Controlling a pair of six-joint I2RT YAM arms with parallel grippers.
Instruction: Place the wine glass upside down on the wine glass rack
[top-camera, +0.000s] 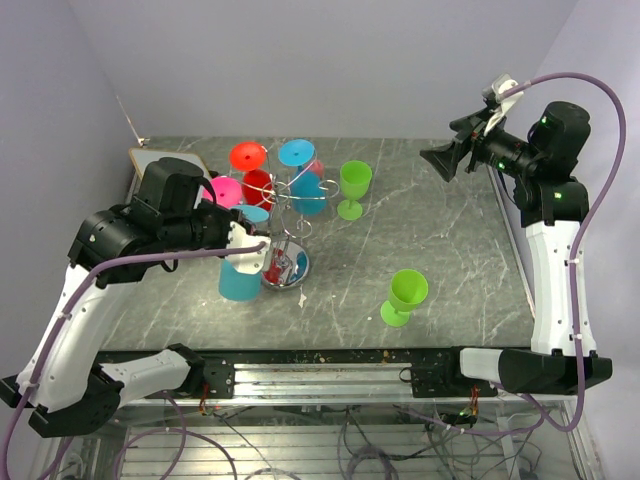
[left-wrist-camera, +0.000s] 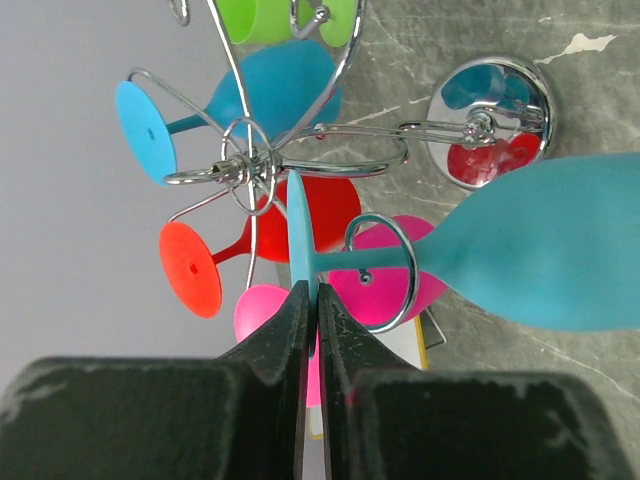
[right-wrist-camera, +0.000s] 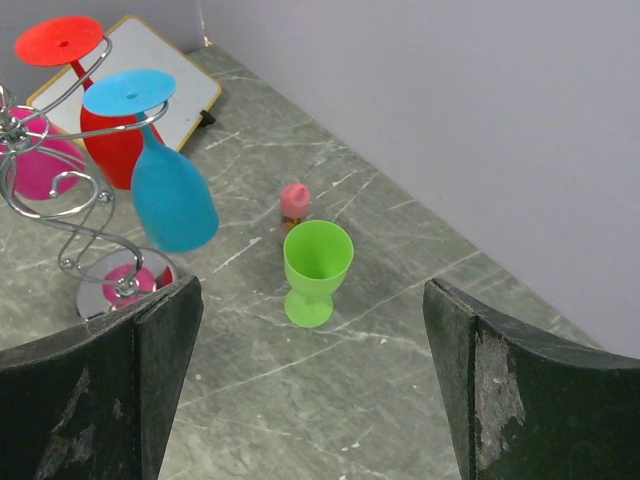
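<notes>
My left gripper (left-wrist-camera: 312, 300) is shut on the thin foot of a blue wine glass (left-wrist-camera: 540, 240), which hangs upside down. Its stem passes through a curled arm of the silver wine glass rack (left-wrist-camera: 245, 165). In the top view the left gripper (top-camera: 255, 250) holds this glass (top-camera: 240, 278) just left of the rack's chrome base (top-camera: 285, 268). Red, pink and another blue glass hang on the rack (top-camera: 290, 190). My right gripper (top-camera: 455, 150) hovers open and empty high at the back right; between its fingers (right-wrist-camera: 130, 380) I see a green glass (right-wrist-camera: 317, 265) standing upright.
A second green glass (top-camera: 405, 295) stands near the table's front right. A white board (top-camera: 150, 160) lies at the back left corner. A small pink bottle (right-wrist-camera: 294, 203) stands behind the far green glass (top-camera: 353, 187). Walls close in at the back and sides.
</notes>
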